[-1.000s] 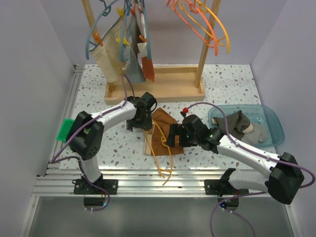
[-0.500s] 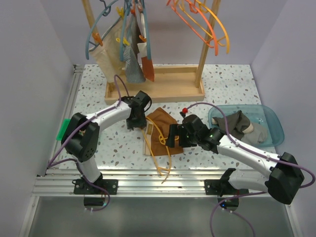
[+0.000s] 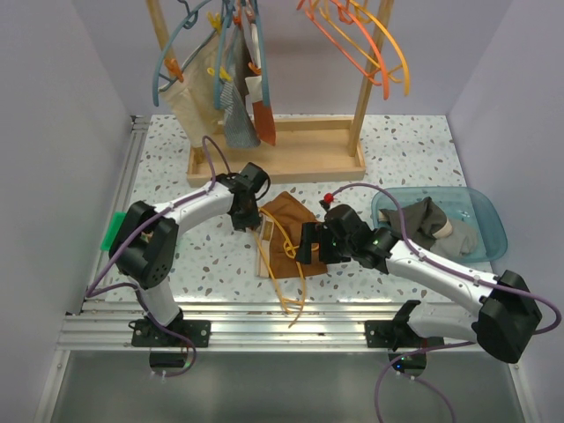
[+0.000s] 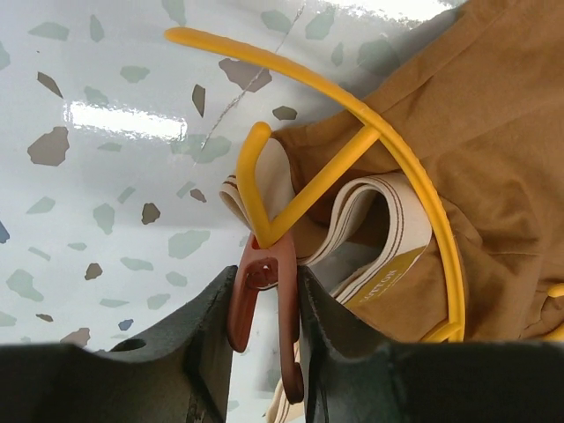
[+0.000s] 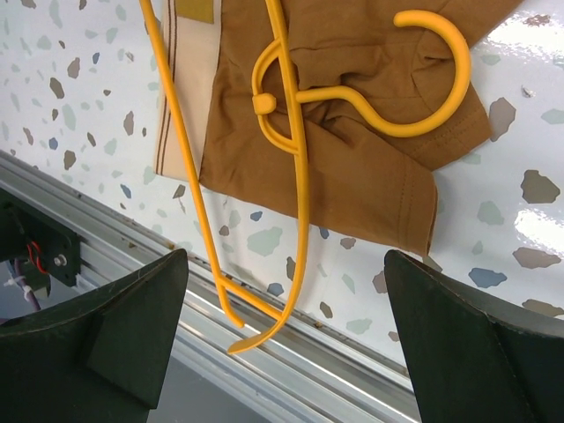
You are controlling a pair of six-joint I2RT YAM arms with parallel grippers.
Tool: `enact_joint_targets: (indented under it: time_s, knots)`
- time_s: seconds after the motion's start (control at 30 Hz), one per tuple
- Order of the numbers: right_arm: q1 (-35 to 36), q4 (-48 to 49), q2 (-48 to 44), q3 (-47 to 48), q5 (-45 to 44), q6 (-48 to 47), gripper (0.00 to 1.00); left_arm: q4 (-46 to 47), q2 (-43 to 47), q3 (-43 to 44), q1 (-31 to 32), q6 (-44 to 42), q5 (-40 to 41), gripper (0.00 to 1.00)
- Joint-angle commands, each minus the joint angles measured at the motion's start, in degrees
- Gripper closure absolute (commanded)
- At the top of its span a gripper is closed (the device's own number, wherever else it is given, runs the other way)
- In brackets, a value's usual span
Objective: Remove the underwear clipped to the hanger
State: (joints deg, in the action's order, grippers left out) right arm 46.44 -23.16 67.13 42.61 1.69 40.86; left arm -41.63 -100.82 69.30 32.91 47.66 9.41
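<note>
The rust-brown underwear (image 3: 286,231) lies flat on the table with the yellow-orange hanger (image 3: 288,284) across it, the hook over the fabric. My left gripper (image 3: 247,214) sits at the underwear's left edge. In the left wrist view it (image 4: 264,280) is shut on a red-brown clip (image 4: 288,304) at the end of the hanger (image 4: 352,97), where the beige waistband (image 4: 374,207) is pinched. My right gripper (image 3: 310,242) hovers over the underwear's right side. In the right wrist view it (image 5: 284,264) is wide open above the hanger (image 5: 423,88) and the underwear (image 5: 352,167).
A wooden rack (image 3: 273,160) at the back holds blue-grey hangers with clipped cloths (image 3: 231,106) and orange hangers (image 3: 370,44). A blue tray (image 3: 489,220) with grey cloth is at the right. An aluminium rail (image 3: 264,322) runs along the near edge.
My left gripper has shifted slightly left and back at the underwear's edge. The underwear's left side moved a little with it. The right arm has barely moved.
</note>
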Motion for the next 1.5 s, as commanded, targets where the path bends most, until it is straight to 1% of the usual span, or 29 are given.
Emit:
enact_joint_targets:
  time_s: [0.0, 0.07, 0.1, 0.13, 0.17, 0.3, 0.47, 0.57, 0.73, 0.8, 0.87, 0.97, 1.0, 1.07, 1.1, 1.2, 1.27, 1.3, 1.33, 1.37, 1.47]
  knots:
    - [-0.2, 0.4, -0.1, 0.7, 1.2, -1.2, 0.04, 2.8, 1.2, 1.5, -0.6, 1.2, 0.2, 0.76]
    - [-0.1, 0.1, -0.2, 0.8, 1.3, -1.5, 0.04, 3.0, 1.2, 1.7, -0.7, 1.2, 0.2, 0.78]
    - [-0.2, 0.0, -0.2, 0.9, 1.3, -1.6, 0.04, 3.1, 1.2, 1.7, -0.7, 1.2, 0.2, 0.81]
    - [-0.2, -0.1, -0.2, 0.9, 1.4, -1.7, 0.04, 3.1, 1.1, 1.8, -0.8, 1.2, 0.2, 0.92]
    - [-0.2, -0.3, -0.2, 0.9, 1.5, -1.7, 0.04, 3.0, 1.1, 1.7, -0.8, 1.2, 0.3, 0.99]
    - [-0.2, -0.4, -0.3, 0.9, 1.6, -1.8, 0.04, 2.4, 1.4, 2.3, -0.8, 0.6, -0.4, 1.0]
    - [-0.3, -0.1, 0.2, 0.9, 2.2, -2.0, 0.04, 1.5, 4.2, 5.1, -0.9, -1.3, -2.0, 1.0]
    - [-0.3, 0.5, 0.7, 1.1, 2.5, -1.9, 0.04, 0.8, 3.9, 5.5, -1.1, -2.8, -2.1, 1.0]
    - [-0.3, 0.8, 1.6, 1.5, 3.2, -2.1, 0.04, 2.0, 1.0, 2.2, -1.7, -2.7, -2.7, 1.0]
    - [-0.3, 0.8, 1.5, 1.5, 3.1, -2.1, 0.04, 4.4, 0.5, 0.8, -1.8, -2.3, -3.9, 1.0]
    - [-0.3, 0.7, 1.4, 1.4, 3.1, -2.1, 0.04, 5.8, -0.5, -0.1, -1.7, -2.1, -4.9, 0.98]
    - [-0.3, 0.5, 1.2, 1.2, 3.0, -2.2, 0.04, 5.9, -2.2, 0.3, -1.7, -2.3, -5.4, 0.91]
    - [-0.2, 0.5, 1.2, 1.2, 3.0, -2.2, 0.04, 5.9, -2.5, 0.4, -1.8, -2.4, -5.4, 0.86]
    - [-0.3, 0.5, 1.2, 1.2, 3.0, -2.2, 0.03, 5.9, -2.5, 0.9, -1.8, -2.6, -4.8, 0.8]
    - [-0.3, 0.6, 1.2, 1.2, 3.0, -2.2, 0.03, 5.9, -2.6, 1.2, -1.9, -2.6, -4.7, 0.74]
    - [-0.4, 0.7, 1.6, 1.4, 3.1, -2.3, 0.03, 5.0, -2.6, 2.6, -2.0, -2.7, -3.7, 0.65]
    - [-0.4, 0.7, 1.8, 1.5, 3.1, -2.3, 0.03, 4.5, -2.4, 3.6, -2.1, -2.6, -3.2, 0.63]
    - [-0.4, 0.8, 1.8, 1.5, 3.1, -2.3, 0.03, 4.5, -2.0, 3.7, -2.1, -2.4, -2.6, 0.72]
    - [-0.4, 0.8, 1.8, 1.5, 3.1, -2.4, 0.03, 4.6, -1.1, 3.9, -2.1, -2.2, -2.2, 0.87]
    - [-0.4, 0.8, 1.8, 1.6, 3.1, -2.4, 0.03, 4.5, -0.4, 4.0, -2.1, -2.0, -1.9, 1.0]
    - [-0.5, 0.7, 1.9, 1.5, 3.1, -2.5, 0.03, 3.1, 1.4, 5.8, -2.1, -2.3, -1.7, 1.0]
